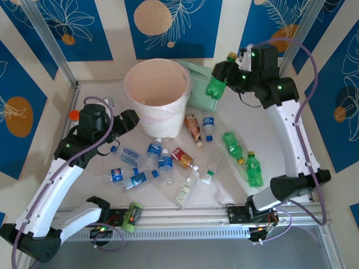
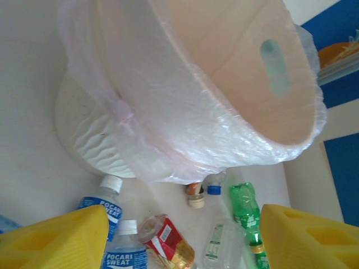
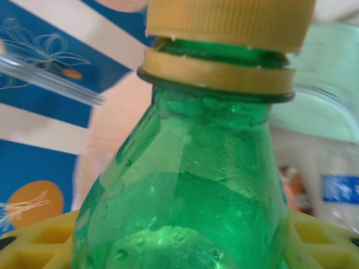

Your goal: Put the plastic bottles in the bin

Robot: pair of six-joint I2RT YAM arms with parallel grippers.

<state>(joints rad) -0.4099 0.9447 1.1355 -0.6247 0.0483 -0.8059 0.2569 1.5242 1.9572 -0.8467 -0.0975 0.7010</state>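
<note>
- Lower centre of the top view: loose plastic bottles point(image 1: 151, 165) lie touching one another on the smooth white surface point(image 1: 230, 190). Most are thin clear cylinders with blue labels, and one is a copper-red labelled bottle point(image 1: 182, 157). Being round, light and crushable, they would likely roll or buckle under a pinch, and lifting one may drag its neighbours.
- Right of centre: two green bottles point(image 1: 233, 145) lie apart from the cluster and look easier to take singly.
- Left of centre: the left end effector point(image 1: 128, 120) is spread wide with nothing between its yellow pads point(image 2: 53, 238). It sits close beside the bin's wall, so a careless swing could bump the bin or snag its liner.
- Upper centre: the bin point(image 1: 157, 84) is a rigid, tapered, round cream bucket with a wavy-ribbed base. A filmy, wrinkled bag point(image 2: 185, 140) drapes loosely over its rim.
- Upper right: the right end effector point(image 1: 228, 72) is clamped on a green soda bottle point(image 3: 185, 185), glossy and tapering under a ridged yellow cap point(image 3: 224, 19). It hangs just right of the rim, over the mint-green case point(image 1: 197, 92). I judge that releasing here would miss the bin, and that the slick shoulder could slip.
</note>
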